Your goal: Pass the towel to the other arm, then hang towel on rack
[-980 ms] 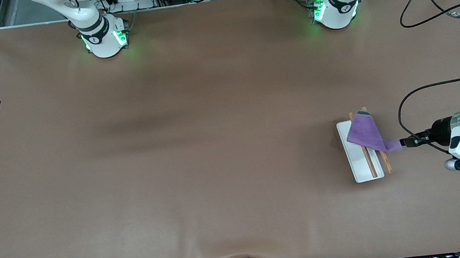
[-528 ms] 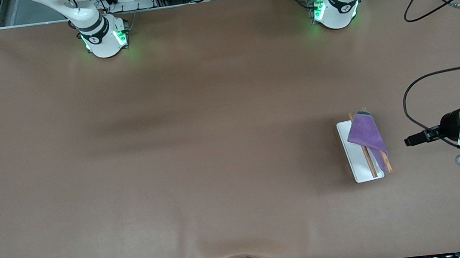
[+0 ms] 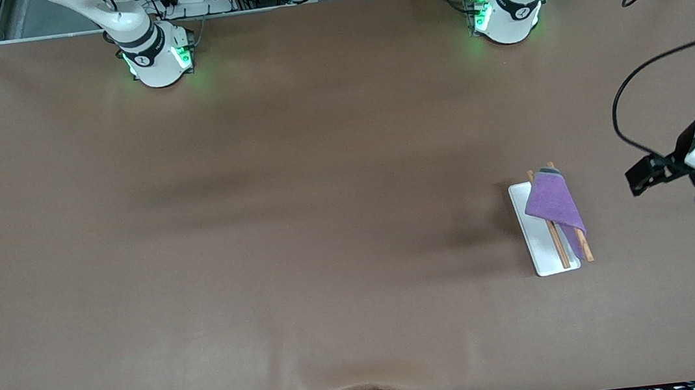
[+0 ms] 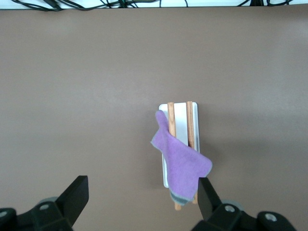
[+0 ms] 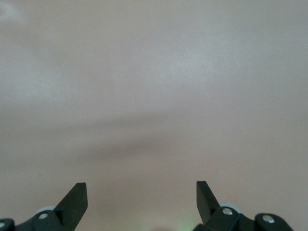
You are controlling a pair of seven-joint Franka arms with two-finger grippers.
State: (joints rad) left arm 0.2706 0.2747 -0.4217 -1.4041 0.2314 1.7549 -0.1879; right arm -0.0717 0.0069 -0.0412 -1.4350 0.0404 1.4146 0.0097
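Over the surface (image 3: pixel 324 224) at the left arm's end, we see the left gripper (image 3: pixel 637 178) spread wide, holding nothing, apart from the towel (image 3: pixel 554 203) draped on the rack (image 3: pixel 540 245). Our right gripper (image 5: pixel 142 199) waits, equally wide, empty.

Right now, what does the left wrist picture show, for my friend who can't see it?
A purple towel hangs across the two wooden rods of a small white rack on a brown table. The left hand is open above it, holding nothing.
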